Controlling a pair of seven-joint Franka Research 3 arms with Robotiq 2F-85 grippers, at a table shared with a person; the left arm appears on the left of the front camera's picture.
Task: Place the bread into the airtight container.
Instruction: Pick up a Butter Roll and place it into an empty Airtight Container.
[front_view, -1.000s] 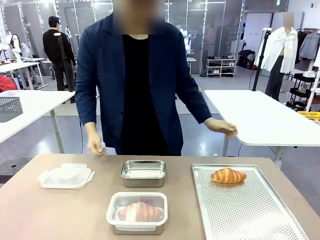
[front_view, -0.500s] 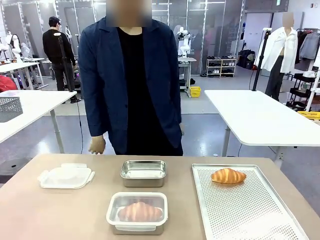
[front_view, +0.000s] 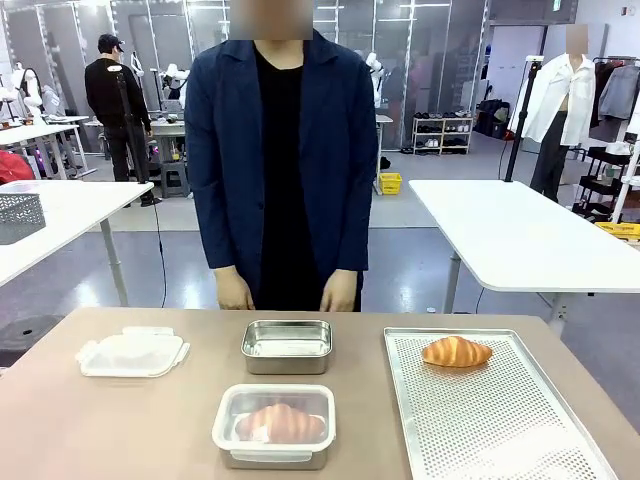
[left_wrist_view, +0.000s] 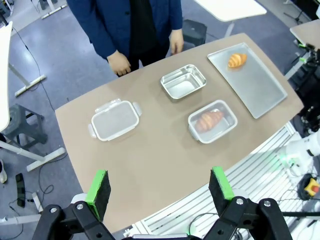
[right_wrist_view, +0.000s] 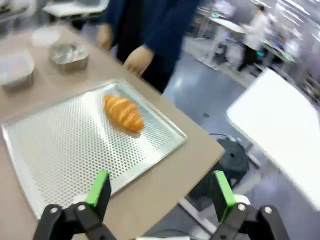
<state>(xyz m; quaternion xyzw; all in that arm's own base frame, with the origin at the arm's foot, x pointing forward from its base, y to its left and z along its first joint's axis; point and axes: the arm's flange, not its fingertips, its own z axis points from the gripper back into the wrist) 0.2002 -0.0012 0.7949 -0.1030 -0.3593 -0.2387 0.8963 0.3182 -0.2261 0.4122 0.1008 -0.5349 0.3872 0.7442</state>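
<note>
On the far part of the perforated tray (front_view: 500, 425) at the right lies the bread (front_view: 456, 351), a golden-brown croissant with a ridged, glossy crust, well apart from the open steel airtight container (front_view: 287, 346) at mid-table. Nearer, a lidded container (front_view: 274, 452) holds a second croissant (front_view: 281, 423); a clear lid (front_view: 132, 352) lies left. The left gripper (left_wrist_view: 160, 186) and right gripper (right_wrist_view: 161, 192) hang with fingers spread, grasping nothing.
</note>
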